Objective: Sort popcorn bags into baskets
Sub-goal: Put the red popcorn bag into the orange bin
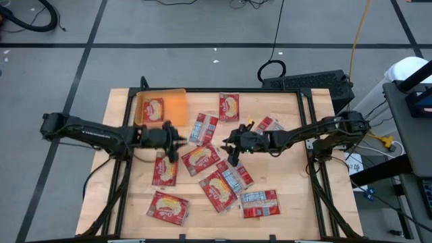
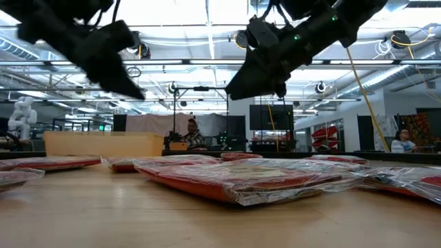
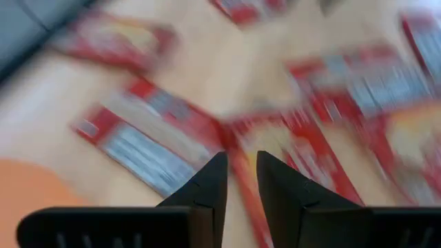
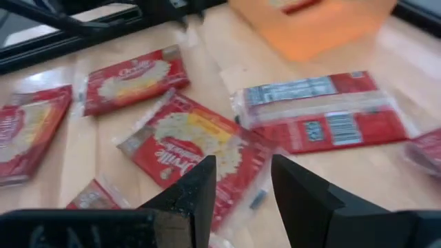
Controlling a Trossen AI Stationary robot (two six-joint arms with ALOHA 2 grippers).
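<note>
Several red popcorn bags lie flat on the wooden table, some picture side up (image 1: 200, 158), some label side up (image 1: 204, 128). One bag (image 1: 154, 108) lies inside the orange basket (image 1: 177, 101) at the far left. My left gripper (image 1: 178, 140) hovers just on the near side of the basket, narrowly open and empty above a label-side bag (image 3: 141, 148). My right gripper (image 1: 228, 145) hangs over the middle of the table, open and empty, above a picture-side bag (image 4: 186, 138). In the low view both grippers (image 2: 134, 93) (image 2: 238, 89) are clear of the bags.
More bags lie toward the near edge (image 1: 167, 207) (image 1: 260, 202) and the far edge (image 1: 229, 106). A black frame rail (image 1: 236, 90) runs round the table. Bare wood shows at the near left (image 1: 128, 196) and the right (image 1: 290, 169).
</note>
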